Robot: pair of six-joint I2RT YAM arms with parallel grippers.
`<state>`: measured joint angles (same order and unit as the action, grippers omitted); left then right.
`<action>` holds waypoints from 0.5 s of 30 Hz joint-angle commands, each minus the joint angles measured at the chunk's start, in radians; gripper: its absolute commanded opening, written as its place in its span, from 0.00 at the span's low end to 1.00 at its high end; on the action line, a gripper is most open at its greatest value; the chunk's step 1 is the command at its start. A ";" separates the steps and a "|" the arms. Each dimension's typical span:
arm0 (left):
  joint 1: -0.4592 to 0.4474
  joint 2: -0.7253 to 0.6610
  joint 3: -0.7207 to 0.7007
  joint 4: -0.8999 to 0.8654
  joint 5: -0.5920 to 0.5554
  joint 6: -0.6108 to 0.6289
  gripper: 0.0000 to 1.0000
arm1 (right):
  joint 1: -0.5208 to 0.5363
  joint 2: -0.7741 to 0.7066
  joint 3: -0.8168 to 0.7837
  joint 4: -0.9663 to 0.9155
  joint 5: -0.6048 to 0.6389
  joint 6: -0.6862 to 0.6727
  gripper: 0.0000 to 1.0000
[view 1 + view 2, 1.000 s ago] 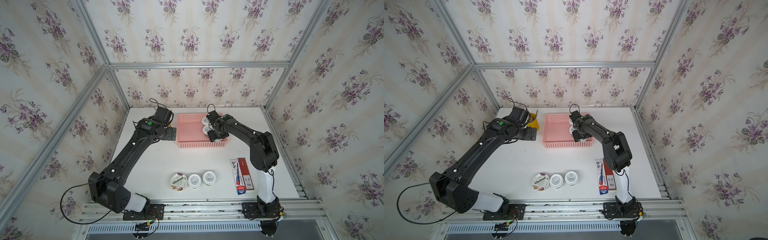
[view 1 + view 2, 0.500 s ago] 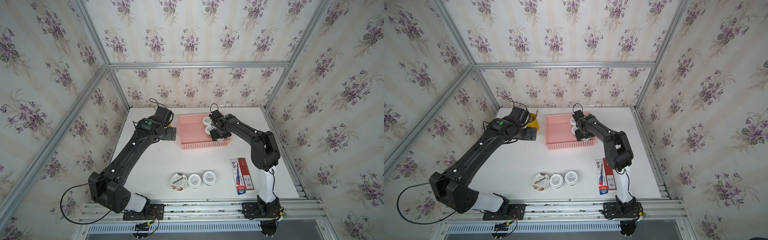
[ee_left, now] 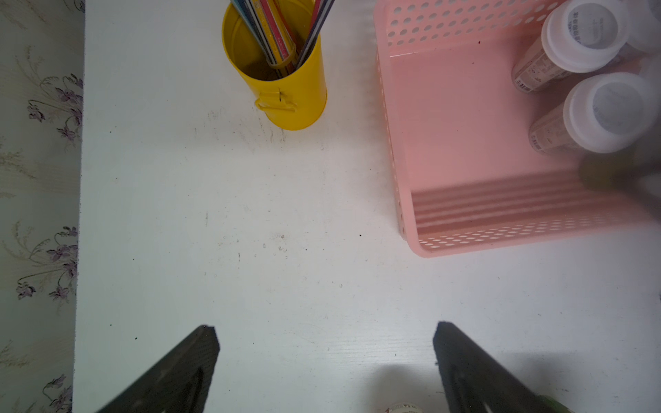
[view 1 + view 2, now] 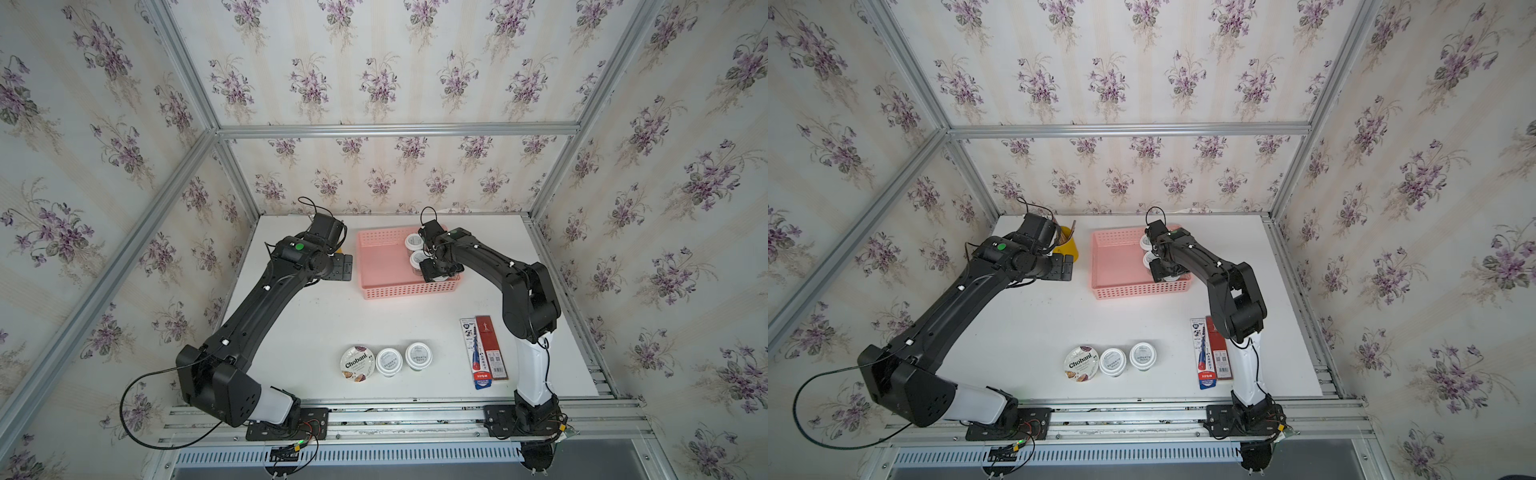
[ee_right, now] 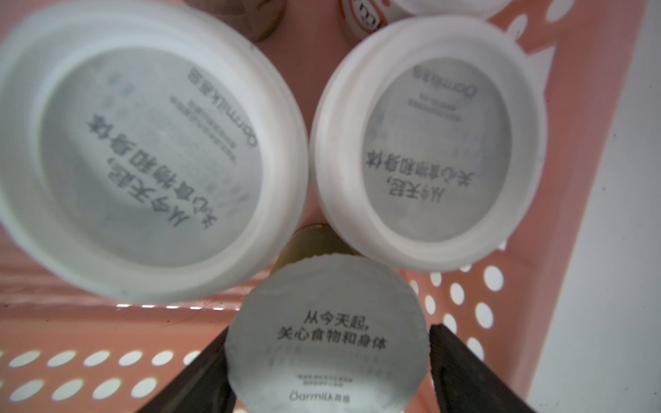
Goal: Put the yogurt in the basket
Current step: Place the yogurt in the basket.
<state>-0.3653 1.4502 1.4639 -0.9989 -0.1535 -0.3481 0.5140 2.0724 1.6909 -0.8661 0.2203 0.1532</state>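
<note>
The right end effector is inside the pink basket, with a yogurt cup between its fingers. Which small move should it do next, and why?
Probably open fully, then lift straight up. The foil-lidded yogurt cup between the right end effector's fingers is already inside the pink basket, and the Chobani cup waits outside on the table.

place: robot lab cell | evidence: aluminium frame (image 4: 395, 129), wallpapered panels (image 4: 374, 54), arm mounting rail (image 4: 415, 409)

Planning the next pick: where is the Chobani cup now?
In both top views the Chobani cup stands on the white table near its front edge, at the left end of a three-cup row, beside a white-lidded cup.
</note>
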 commanded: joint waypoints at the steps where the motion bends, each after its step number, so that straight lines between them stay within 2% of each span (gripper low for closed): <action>1: 0.003 -0.005 -0.001 0.010 -0.003 0.002 0.99 | 0.000 -0.021 0.007 -0.011 0.007 0.000 0.83; 15: 0.004 -0.010 -0.002 0.011 -0.004 0.001 0.99 | 0.001 -0.027 -0.002 -0.015 0.053 0.003 0.80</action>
<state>-0.3622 1.4456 1.4639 -0.9981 -0.1535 -0.3481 0.5144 2.0537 1.6917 -0.8684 0.2478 0.1535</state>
